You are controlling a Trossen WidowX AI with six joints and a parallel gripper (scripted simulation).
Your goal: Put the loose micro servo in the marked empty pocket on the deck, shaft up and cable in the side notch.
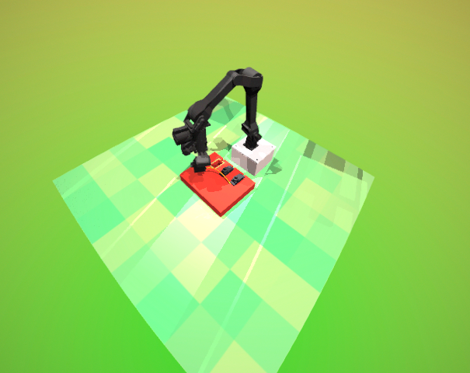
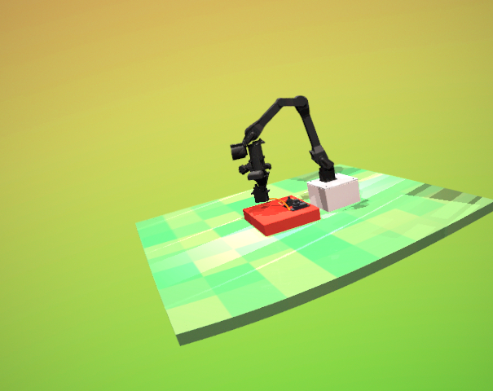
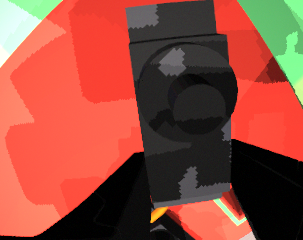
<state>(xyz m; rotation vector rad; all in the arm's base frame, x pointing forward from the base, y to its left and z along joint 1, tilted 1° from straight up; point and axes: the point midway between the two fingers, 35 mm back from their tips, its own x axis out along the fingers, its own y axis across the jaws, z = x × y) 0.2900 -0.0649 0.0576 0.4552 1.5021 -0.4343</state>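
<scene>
My gripper point(image 1: 199, 165) point(image 2: 260, 195) point(image 3: 186, 156) is shut on the loose micro servo point(image 3: 181, 103), a dark grey block with a round top. I hold it just above the far left corner of the red deck point(image 1: 214, 194) point(image 2: 275, 219) point(image 3: 65, 100). Its orange cable point(image 1: 220, 173) point(image 3: 158, 215) trails down over the deck. The marked empty pocket point(image 1: 217, 162) lies just to the right of my fingers. A bit of its pale outline point(image 3: 226, 208) shows in the wrist view. In the top and exterior views the fingers hide the servo.
Two other dark servos point(image 1: 227, 169) point(image 1: 238, 179) point(image 2: 297, 205) sit seated in the deck beyond the pocket. The arm's white base block point(image 1: 252, 157) point(image 2: 332, 193) stands right behind the deck. A green chequered floor plate point(image 1: 227, 260) point(image 2: 279, 269) carries everything.
</scene>
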